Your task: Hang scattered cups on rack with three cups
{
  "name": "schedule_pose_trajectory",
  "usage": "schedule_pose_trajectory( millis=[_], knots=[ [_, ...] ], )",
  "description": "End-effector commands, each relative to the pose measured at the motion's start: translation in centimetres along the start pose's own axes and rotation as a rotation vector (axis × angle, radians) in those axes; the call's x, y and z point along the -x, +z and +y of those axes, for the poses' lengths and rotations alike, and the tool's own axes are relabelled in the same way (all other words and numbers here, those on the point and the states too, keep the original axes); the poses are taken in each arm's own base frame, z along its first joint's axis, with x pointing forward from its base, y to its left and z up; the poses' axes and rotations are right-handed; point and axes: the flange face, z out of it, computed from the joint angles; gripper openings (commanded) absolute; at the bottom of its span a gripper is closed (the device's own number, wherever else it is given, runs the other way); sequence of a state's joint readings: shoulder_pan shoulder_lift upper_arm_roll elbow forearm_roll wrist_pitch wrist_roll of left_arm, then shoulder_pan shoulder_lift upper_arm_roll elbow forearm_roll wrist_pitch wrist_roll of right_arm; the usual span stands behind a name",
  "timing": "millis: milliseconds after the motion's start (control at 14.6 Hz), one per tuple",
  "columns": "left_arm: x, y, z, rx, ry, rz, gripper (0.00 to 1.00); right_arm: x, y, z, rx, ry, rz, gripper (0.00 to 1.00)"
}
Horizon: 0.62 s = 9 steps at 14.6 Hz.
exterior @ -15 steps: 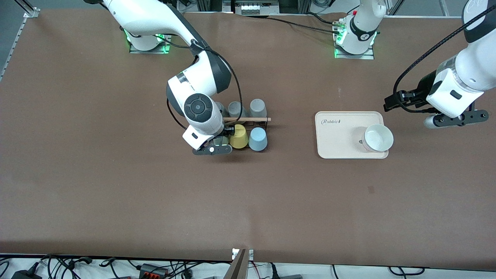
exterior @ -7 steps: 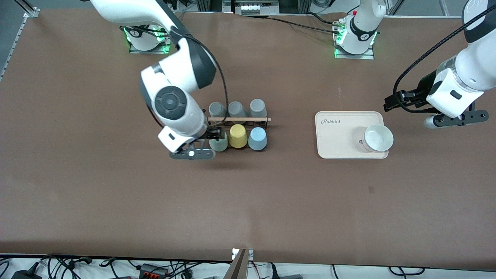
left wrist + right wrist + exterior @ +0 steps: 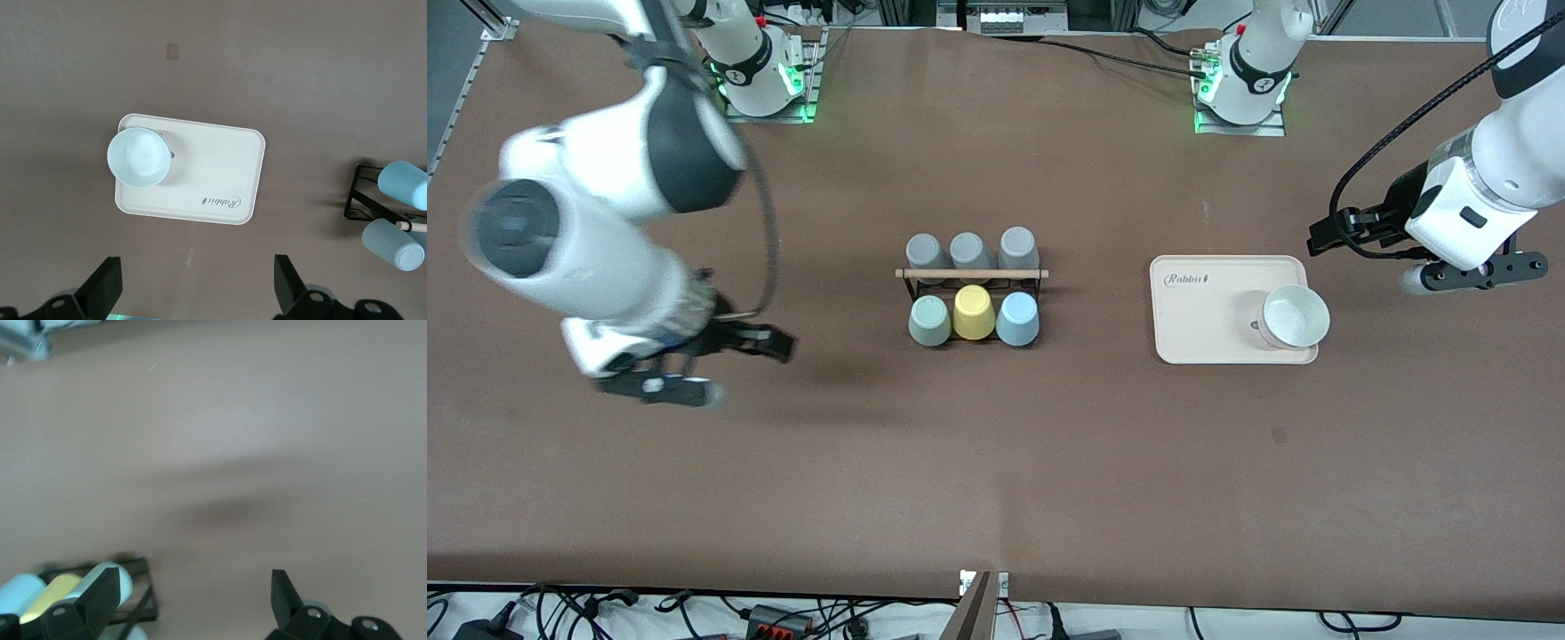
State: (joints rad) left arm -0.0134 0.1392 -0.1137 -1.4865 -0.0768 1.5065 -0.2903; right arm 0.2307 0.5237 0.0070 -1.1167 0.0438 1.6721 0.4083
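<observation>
Mint green cup (image 3: 929, 321), yellow cup (image 3: 974, 312), light blue cup (image 3: 1017, 318) on rack (image 3: 971, 275), right gripper (image 3: 694, 364) empty w/ fingers apart over bare table, left gripper (image 3: 1352, 233) waiting wide open, empty, beside tray (image 3: 1196, 311).

Both Franka arms have glossy white shells with dark grey joint bands and round grey end caps. A black cable loops along each forearm, and green lights glow at each base on its metal plate. The left gripper (image 3: 193, 293) and right gripper (image 3: 193, 603) have black angular fingers.
</observation>
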Motion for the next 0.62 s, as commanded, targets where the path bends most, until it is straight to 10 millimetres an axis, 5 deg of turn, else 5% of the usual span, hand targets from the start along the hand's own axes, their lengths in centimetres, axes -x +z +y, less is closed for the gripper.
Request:
schedule_pose_trajectory(
  millis=[0,342,547],
  knots=[
    [0.4,-0.4,-0.3,-0.002,0.014,-0.003,1.0,-0.7,-2.9,6.5,0.0,-0.019,-0.025,1.0],
    [0.4,-0.4,-0.3,-0.001,0.014,-0.001,1.0,-1.5,-7.3,16.4,-0.007,0.004,0.011,1.0],
    [0.4,-0.4,-0.3,-0.002,0.014,-0.003,1.0,0.6,-10.0,19.1,0.054,-0.046,0.045,1.0]
  ],
)
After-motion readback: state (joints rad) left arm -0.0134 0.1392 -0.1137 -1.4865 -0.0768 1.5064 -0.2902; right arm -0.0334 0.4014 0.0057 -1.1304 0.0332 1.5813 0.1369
